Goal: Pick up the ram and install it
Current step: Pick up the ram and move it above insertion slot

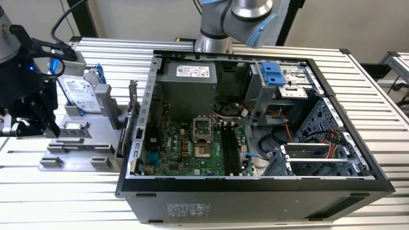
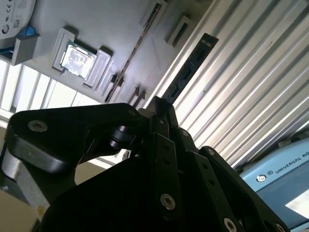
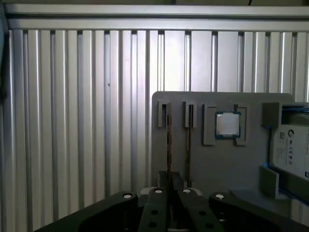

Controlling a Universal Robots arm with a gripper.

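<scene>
Holds the ram (image 2: 192, 67) in the hand (image 2: 159, 105), clamped shut on one end, seen against ribbed desk (image 2: 251, 87) beside the grey fixture's (image 2: 120, 29) edge. Stands well apart from the open computer case (image 1: 255, 191), at its 9 o'clock.

Table: I see a silver table (image 1: 57, 191) with long ridges.
Wall: I see a plain pale wall (image 1: 147, 19) behind it.
Light: bright on the ridges.

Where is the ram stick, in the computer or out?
Out. In the second wrist view the ram pokes from the closed jaws of the gripper, over the ribbed table.
</scene>
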